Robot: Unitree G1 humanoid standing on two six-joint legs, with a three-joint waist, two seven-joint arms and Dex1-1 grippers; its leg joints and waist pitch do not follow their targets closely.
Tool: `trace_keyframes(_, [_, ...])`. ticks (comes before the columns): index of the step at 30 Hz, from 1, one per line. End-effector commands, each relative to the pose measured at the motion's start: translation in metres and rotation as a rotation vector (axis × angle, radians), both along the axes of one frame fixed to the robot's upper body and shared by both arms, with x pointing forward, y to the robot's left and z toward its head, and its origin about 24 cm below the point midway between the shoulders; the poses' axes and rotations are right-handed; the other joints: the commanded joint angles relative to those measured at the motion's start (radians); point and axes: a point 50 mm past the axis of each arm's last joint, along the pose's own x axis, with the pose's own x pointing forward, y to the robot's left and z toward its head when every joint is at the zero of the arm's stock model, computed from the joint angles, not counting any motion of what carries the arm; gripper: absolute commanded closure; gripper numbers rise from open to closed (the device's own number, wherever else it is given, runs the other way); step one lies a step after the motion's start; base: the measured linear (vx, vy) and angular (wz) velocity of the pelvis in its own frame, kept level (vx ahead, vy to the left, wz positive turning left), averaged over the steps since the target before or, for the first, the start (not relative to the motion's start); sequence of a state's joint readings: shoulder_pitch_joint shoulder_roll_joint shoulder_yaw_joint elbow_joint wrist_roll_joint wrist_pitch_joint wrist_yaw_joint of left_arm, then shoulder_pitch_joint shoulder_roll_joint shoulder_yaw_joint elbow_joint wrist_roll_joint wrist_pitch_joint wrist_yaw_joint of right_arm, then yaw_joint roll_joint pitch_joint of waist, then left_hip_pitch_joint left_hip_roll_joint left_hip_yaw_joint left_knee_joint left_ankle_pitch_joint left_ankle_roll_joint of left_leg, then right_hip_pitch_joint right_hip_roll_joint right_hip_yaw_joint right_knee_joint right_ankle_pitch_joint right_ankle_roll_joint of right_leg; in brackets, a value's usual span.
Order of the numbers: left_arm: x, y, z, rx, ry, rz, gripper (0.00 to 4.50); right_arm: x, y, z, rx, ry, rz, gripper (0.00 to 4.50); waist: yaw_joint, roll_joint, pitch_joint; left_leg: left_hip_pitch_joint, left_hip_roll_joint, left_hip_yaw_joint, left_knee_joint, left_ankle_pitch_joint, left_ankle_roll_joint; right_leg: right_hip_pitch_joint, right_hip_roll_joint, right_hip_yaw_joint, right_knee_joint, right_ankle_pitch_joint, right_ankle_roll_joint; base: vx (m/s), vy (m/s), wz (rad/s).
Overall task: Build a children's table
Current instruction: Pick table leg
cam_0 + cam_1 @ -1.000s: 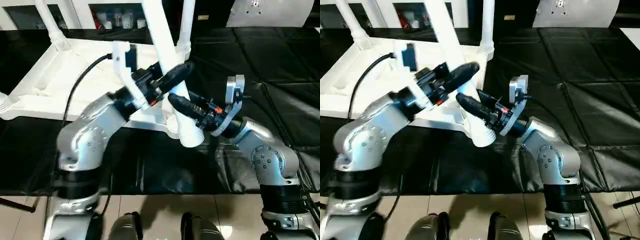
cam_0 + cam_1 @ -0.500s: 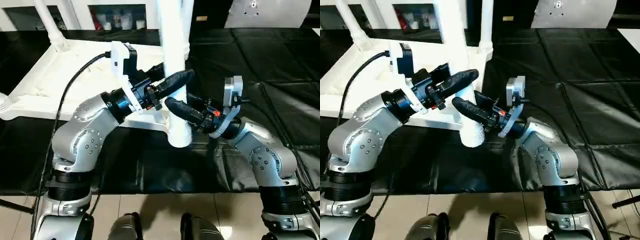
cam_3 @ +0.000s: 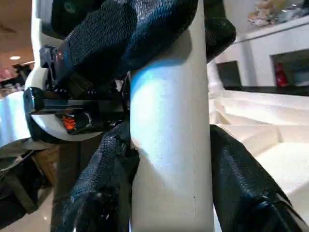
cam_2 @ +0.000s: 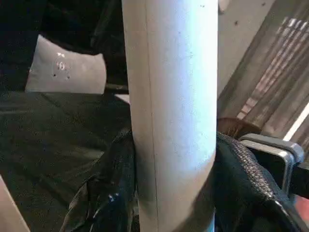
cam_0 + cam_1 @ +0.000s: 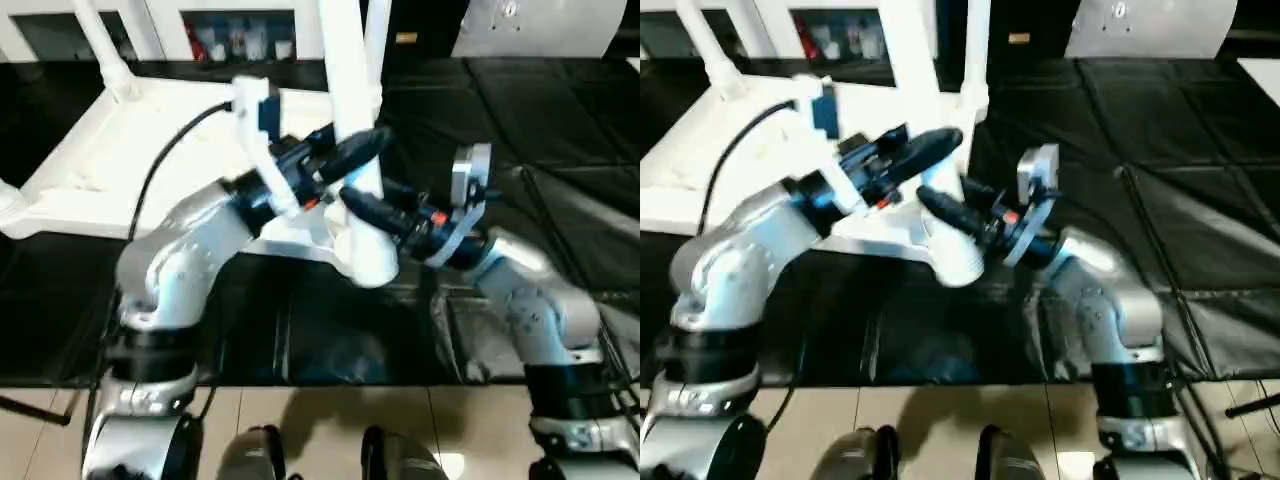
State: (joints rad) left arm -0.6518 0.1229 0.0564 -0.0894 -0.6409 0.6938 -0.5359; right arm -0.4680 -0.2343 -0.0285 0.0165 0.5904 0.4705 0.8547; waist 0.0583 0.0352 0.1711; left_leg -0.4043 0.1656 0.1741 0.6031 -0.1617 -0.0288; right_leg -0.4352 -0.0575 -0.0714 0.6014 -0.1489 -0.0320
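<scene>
The children's table top (image 5: pixel 150 140) lies upside down on the black mat, with white legs standing in its far-left (image 5: pixel 100 45) and far-right (image 5: pixel 376 50) corners. A loose white leg (image 5: pixel 368 250) is held nearly upright, its thick end low over the top's near-right corner. My left gripper (image 5: pixel 358 150) is shut on this leg, and my right gripper (image 5: pixel 362 205) is shut on it just below. The wrist views show the leg (image 4: pixel 169 96) (image 3: pixel 171 145) pressed between black fingers (image 4: pixel 251 183) (image 3: pixel 241 179). The socket under the leg's end is hidden.
A white cabinet with glass doors (image 5: pixel 240 30) stands behind the table top. The black mat (image 5: pixel 540 110) stretches to the right, with a grey panel (image 5: pixel 540 25) at the back right. Tiled floor (image 5: pixel 320 430) runs along the mat's near edge.
The left gripper's fingers have closed in on the leg. The leg went from leaning to upright and now leans slightly again, its lower end shifting left and then a little right.
</scene>
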Motion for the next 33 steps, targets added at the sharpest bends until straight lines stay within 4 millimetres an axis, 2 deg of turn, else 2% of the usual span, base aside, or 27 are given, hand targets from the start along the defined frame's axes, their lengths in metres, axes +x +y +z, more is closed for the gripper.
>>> trace_keyframes(1, [0.009, 0.017, 0.007, 0.034, -0.025, 0.156, 2.63, 0.001, 0.000, -0.003, -0.027, 0.009, -0.010, 1.97, 0.003, -0.022, -0.111, 0.014, 0.044, -0.018, -0.053, -0.078, 0.110, 0.076, -0.079, 0.050, -0.073, -0.283, -0.173, 0.000, 0.000, 0.00])
trace_keyframes(4, [0.010, 0.019, 0.010, 0.064, -0.041, 0.172, 2.65, 0.002, 0.001, -0.001, -0.034, -0.022, -0.011, 1.54, -0.001, -0.021, -0.110, 0.015, 0.043, -0.017, -0.052, -0.079, 0.109, 0.076, -0.077, 0.048, -0.073, -0.283, -0.167, 0.000, 0.000, 0.00])
trace_keyframes(7, [0.011, 0.021, 0.013, 0.063, -0.046, 0.176, 2.65, 0.004, 0.001, 0.000, -0.042, -0.038, -0.041, 1.47, 0.000, -0.019, -0.112, 0.017, 0.045, -0.018, -0.052, -0.076, 0.106, 0.075, -0.078, 0.049, -0.072, -0.282, -0.172, 0.000, 0.000, 0.00])
trace_keyframes(9, [0.012, 0.023, 0.017, 0.070, -0.061, 0.173, 2.65, 0.007, -0.002, 0.003, -0.073, -0.052, -0.091, 1.13, 0.002, -0.020, -0.111, 0.018, 0.047, -0.018, -0.054, -0.072, 0.109, 0.072, -0.077, 0.049, -0.070, -0.268, -0.183, 0.000, 0.000, 0.00])
trace_keyframes(10, [0.012, 0.024, 0.018, 0.071, -0.064, 0.171, 2.65, 0.008, -0.002, 0.004, -0.085, -0.059, -0.107, 1.13, 0.002, -0.019, -0.112, 0.019, 0.046, -0.018, -0.053, -0.068, 0.106, 0.071, -0.076, 0.049, -0.068, -0.263, -0.185, 0.000, 0.000, 0.00])
trace_keyframes(12, [0.011, 0.026, 0.022, 0.090, -0.085, 0.150, 2.65, 0.012, -0.006, 0.006, -0.170, 0.000, -0.081, 1.04, 0.003, -0.020, -0.111, 0.021, 0.045, -0.018, -0.053, -0.075, 0.104, 0.074, -0.076, 0.049, -0.068, -0.272, -0.188, 0.000, 0.000, 0.00])
trace_keyframes(16, [0.007, 0.027, 0.025, 0.123, -0.119, 0.084, 2.65, 0.015, -0.014, 0.014, -0.229, -0.018, -0.036, 0.68, 0.005, -0.022, -0.112, 0.019, 0.043, -0.017, -0.052, -0.080, 0.099, 0.077, -0.079, 0.051, -0.069, -0.283, -0.179, 0.000, 0.000, 0.00])
trace_keyframes(19, [0.005, 0.025, 0.026, 0.138, -0.138, 0.046, 2.65, 0.015, -0.016, 0.018, -0.234, -0.024, 0.002, 0.67, 0.006, -0.021, -0.114, 0.018, 0.044, -0.016, -0.050, -0.067, 0.108, 0.076, -0.078, 0.052, -0.066, -0.257, -0.187, 0.000, 0.000, 0.00])
trace_keyframes(21, [-0.002, 0.021, 0.032, 0.161, -0.183, -0.046, 2.65, 0.013, -0.019, 0.027, -0.220, -0.016, 0.109, 0.67, 0.007, -0.026, -0.116, 0.018, 0.044, -0.016, -0.049, -0.064, 0.125, 0.081, -0.080, 0.051, -0.063, -0.246, -0.198, 0.000, 0.000, 0.00])
trace_keyframes(22, [-0.003, 0.020, 0.033, 0.167, -0.189, -0.066, 2.65, 0.013, -0.019, 0.029, -0.219, -0.017, 0.132, 0.67, 0.007, -0.024, -0.115, 0.018, 0.046, -0.017, -0.048, -0.059, 0.128, 0.079, -0.079, 0.051, -0.063, -0.245, -0.201, 0.000, 0.000, 0.00])
trace_keyframes(24, [-0.006, 0.019, 0.035, 0.181, -0.206, -0.098, 2.65, 0.012, -0.019, 0.031, -0.220, -0.013, 0.169, 0.67, 0.007, -0.026, -0.115, 0.017, 0.045, -0.016, -0.047, -0.058, 0.130, 0.077, -0.078, 0.050, -0.062, -0.249, -0.200, 0.000, 0.000, 0.00])
trace_keyframes(33, [-0.012, 0.007, 0.037, 0.227, -0.245, -0.184, 2.65, 0.009, -0.009, 0.023, -0.287, 0.008, 0.284, 0.67, 0.005, -0.030, -0.113, 0.016, 0.045, -0.016, -0.047, -0.080, 0.104, 0.076, -0.079, 0.050, -0.068, -0.323, -0.174, 0.000, 0.000, 0.00])
